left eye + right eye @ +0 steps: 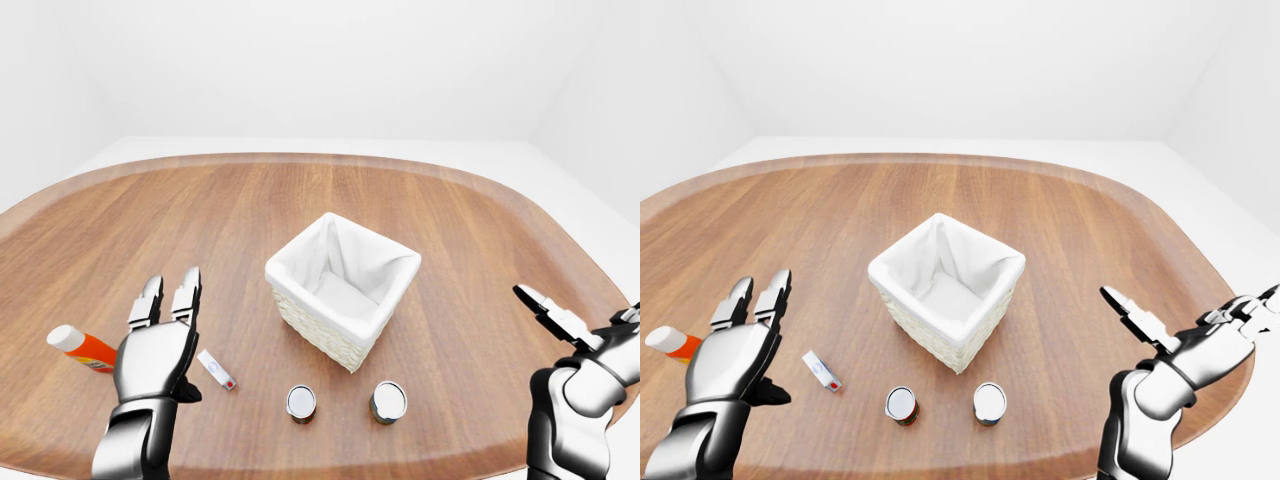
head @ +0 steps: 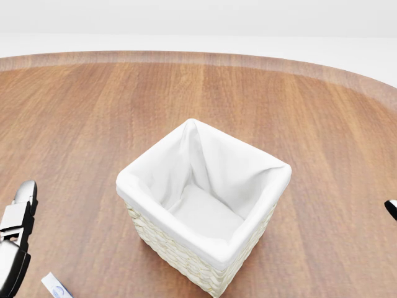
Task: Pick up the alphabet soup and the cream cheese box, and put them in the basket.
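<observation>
The white-lined wicker basket (image 1: 310,322) stands in the middle of the round wooden table (image 1: 250,200) and looks empty in the head view. Below it in the left-eye view stand two small cans, one (image 1: 301,402) left and one (image 1: 388,401) right; I cannot tell which is the alphabet soup. A small flat white box (image 1: 216,369), likely the cream cheese, lies left of the cans. My left hand (image 1: 170,300) hovers open just left of that box, fingers straight. My right hand (image 1: 1188,325) is open at the lower right, away from everything.
An orange bottle with a white cap (image 1: 82,349) lies near the table's left edge, left of my left hand. The table's rim curves close to my right hand. Plain white walls and floor surround the table.
</observation>
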`<state>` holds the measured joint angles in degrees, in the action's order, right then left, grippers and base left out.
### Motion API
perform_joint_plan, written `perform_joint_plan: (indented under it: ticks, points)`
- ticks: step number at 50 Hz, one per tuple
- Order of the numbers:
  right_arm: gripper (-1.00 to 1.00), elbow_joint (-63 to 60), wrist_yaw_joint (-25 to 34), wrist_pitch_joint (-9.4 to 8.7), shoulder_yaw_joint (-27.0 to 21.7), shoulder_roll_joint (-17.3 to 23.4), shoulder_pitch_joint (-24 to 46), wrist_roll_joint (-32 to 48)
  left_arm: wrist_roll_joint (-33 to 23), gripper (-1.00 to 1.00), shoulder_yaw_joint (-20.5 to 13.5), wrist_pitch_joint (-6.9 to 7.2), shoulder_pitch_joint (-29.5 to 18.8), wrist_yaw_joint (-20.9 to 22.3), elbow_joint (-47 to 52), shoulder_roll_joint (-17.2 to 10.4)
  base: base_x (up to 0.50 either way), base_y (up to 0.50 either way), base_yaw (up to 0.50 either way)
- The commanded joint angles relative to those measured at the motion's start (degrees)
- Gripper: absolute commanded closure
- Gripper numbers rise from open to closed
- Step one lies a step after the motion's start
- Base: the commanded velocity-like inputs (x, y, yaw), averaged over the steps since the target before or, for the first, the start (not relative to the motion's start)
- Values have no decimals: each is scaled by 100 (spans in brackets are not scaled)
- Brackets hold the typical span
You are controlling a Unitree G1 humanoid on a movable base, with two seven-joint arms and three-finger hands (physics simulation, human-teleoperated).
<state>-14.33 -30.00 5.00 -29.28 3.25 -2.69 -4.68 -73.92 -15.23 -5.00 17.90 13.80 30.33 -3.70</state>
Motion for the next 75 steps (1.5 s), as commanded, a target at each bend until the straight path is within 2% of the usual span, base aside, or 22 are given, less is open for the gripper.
perform_joint_plan:
  ticks: [1,14,16,18,20,28,32,38,49,54,56,75]
  points:
    - [-100,46,0,0,6,10,15,-1,-322,-100,234,0,159,-227,-155,22,0,0,0]
    - [-100,-14,0,0,-1,14,18,-1,-700,-100,670,0,255,-480,-329,-33,0,0,0]
    - [-100,28,0,0,1,18,29,18,-824,-100,755,0,278,-654,-464,-51,0,0,0]
    - [-100,44,0,0,0,26,32,20,-784,-100,790,0,260,-551,-406,-80,0,0,0]
    - [-100,-16,0,0,-5,24,20,14,-881,-100,859,0,285,-692,-548,-109,0,0,0]
    - [-100,23,0,0,-2,27,23,13,-937,-100,1026,0,264,-753,-790,-192,0,0,0]
    - [-100,47,0,0,-4,28,32,18,-877,-100,1103,0,201,-626,-839,-235,0,0,0]
    - [-100,7,0,0,-8,29,24,21,-932,-100,1230,0,219,-664,-997,-289,0,0,0]
    - [-100,22,0,0,-45,59,65,37,-826,-100,1241,0,206,-706,-1064,-353,0,0,0]
    - [-100,39,0,0,-44,62,70,119,-800,-100,1225,0,182,-642,-1040,-343,0,0,0]
    - [-100,8,0,0,-56,68,75,48,-628,-100,1201,0,196,-545,-937,-320,0,0,0]
    - [-100,7,0,0,-54,71,73,44,-626,-100,1183,0,196,-535,-932,-302,0,0,0]
